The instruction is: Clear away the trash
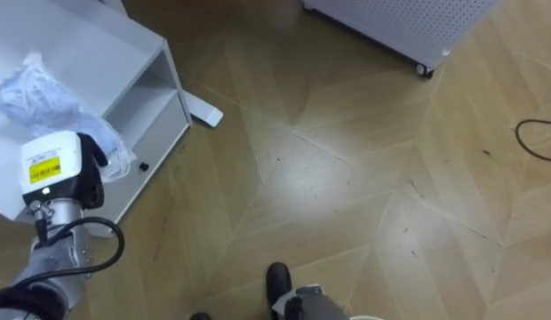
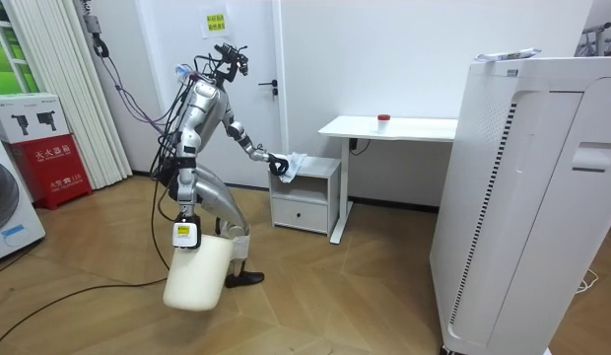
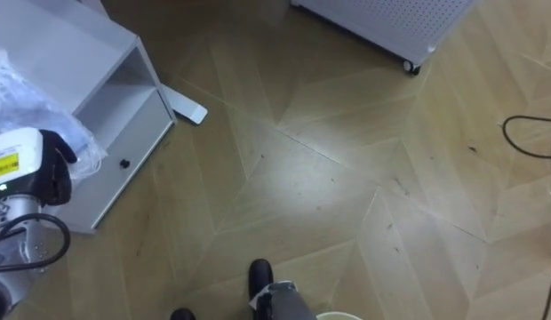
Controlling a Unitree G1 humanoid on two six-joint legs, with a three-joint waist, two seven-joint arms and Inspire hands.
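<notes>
Bin [image 2: 199,274] hangs at R hand [image 2: 184,235]; L hand [image 1: 55,167] on plastic bag [image 1: 31,93] atop cabinet [image 1: 98,44]; both grips unclear.

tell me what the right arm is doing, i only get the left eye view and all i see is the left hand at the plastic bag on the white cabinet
Observer: In the room view the right arm hangs straight down at the robot's side, and a cream bin hangs from the right hand.
Operator: ok, what else is standing around there
Observer: A white desk stands just beside the cabinet, on the room view's right, with a small red thing on its top.
</notes>
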